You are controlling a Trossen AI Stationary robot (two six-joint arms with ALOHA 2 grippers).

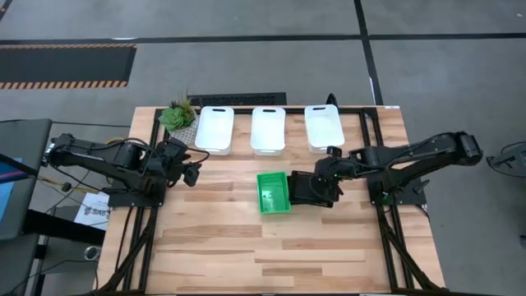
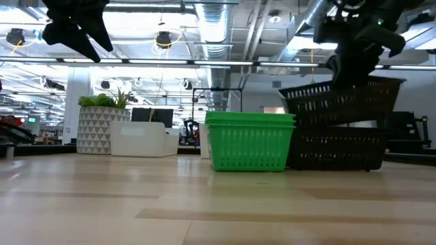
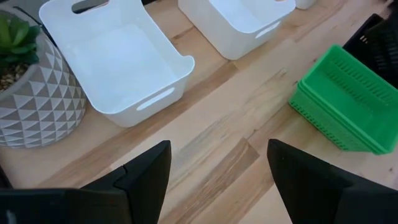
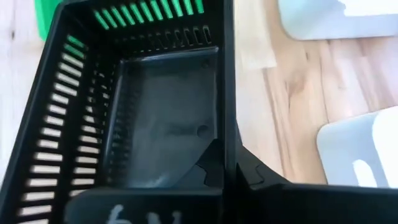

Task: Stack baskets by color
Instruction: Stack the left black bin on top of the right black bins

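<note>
Three white baskets [image 1: 215,129], [image 1: 268,129], [image 1: 324,127] stand in a row along the table's far side. A stack of green baskets [image 1: 274,192] stands mid-table. Right beside it a black basket [image 2: 337,150] rests on the table. Just over that one, tilted, is a second black basket [image 2: 340,101], with my right gripper [image 1: 322,179] shut on it. Whether the two black baskets touch, I cannot tell. My left gripper [image 1: 191,173] hangs open over the table's left part, touching nothing. My right gripper pinches the upper black basket's side wall [image 4: 229,134], the one facing the white baskets, near its right end. One finger [image 4: 208,173] is inside the basket and one [image 4: 258,175] outside. The fingers slant down from the table's right. The basket is tilted, its gripped side higher.
A potted green plant [image 1: 177,115] stands at the far left corner, next to the leftmost white basket [image 3: 118,56]. Bare wood lies across the table's near half and between the left gripper [image 3: 217,180] and the green stack [image 3: 348,106].
</note>
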